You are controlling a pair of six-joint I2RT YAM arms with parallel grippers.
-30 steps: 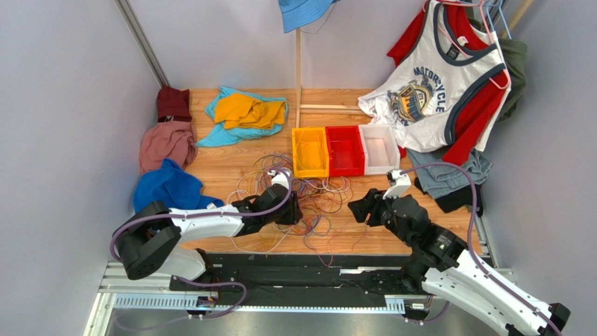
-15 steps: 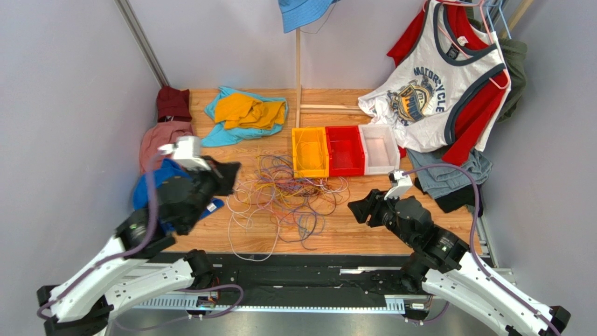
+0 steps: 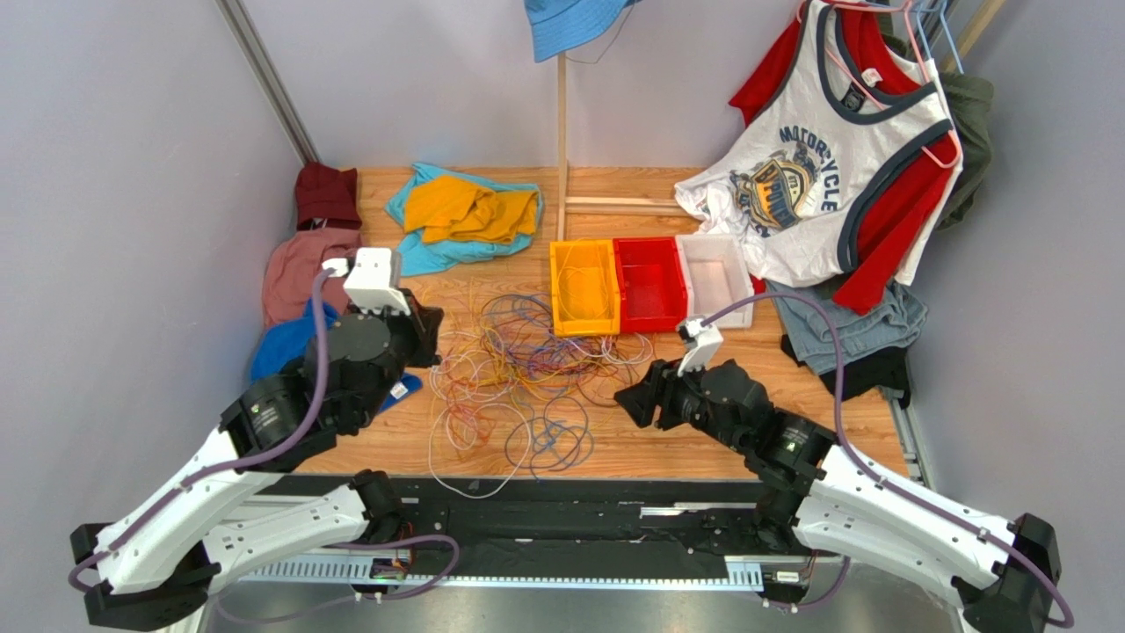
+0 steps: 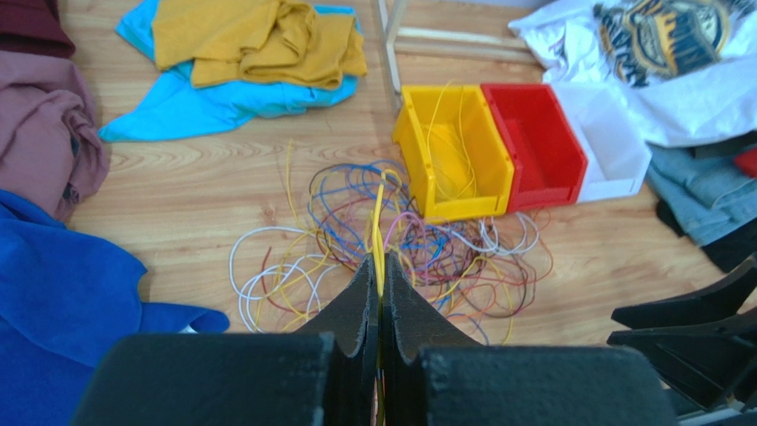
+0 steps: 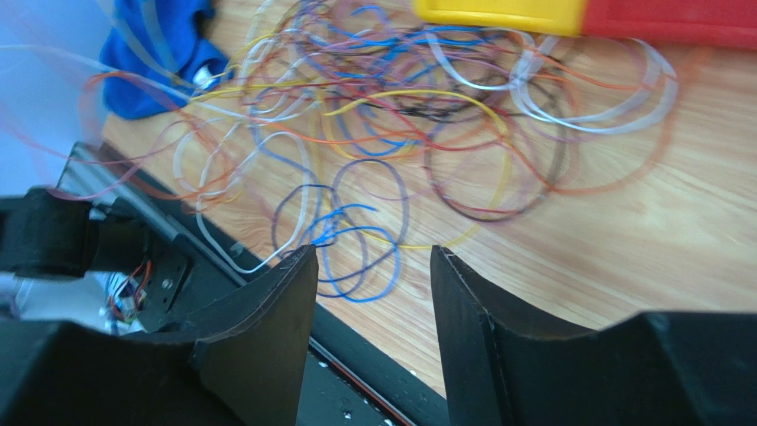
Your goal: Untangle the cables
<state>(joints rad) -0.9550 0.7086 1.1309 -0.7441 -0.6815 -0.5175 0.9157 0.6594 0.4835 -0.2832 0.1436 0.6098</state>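
Note:
The cables (image 3: 528,376) lie in a loose tangle of white, yellow, orange, purple, blue and red loops on the wooden table, in front of the bins. My left gripper (image 3: 425,330) is raised at the tangle's left edge. In the left wrist view it (image 4: 380,263) is shut on a yellow cable (image 4: 378,222) that runs from its tips down into the tangle (image 4: 418,240). My right gripper (image 3: 631,400) is at the tangle's right edge. In the right wrist view it (image 5: 371,257) is open and empty above blue and purple loops (image 5: 355,240).
Yellow (image 3: 584,286), red (image 3: 648,282) and white (image 3: 715,278) bins stand behind the tangle; the yellow bin holds yellow cables (image 4: 453,151). Blue (image 3: 297,350), pink (image 3: 310,271) and cyan-yellow (image 3: 462,211) cloths lie at the left. Jeans (image 3: 845,330) lie at the right.
My left arm has swung from the middle of the tangle out to its left and risen, drawing the cables with it. My right gripper has moved slightly left at the tangle's right edge.

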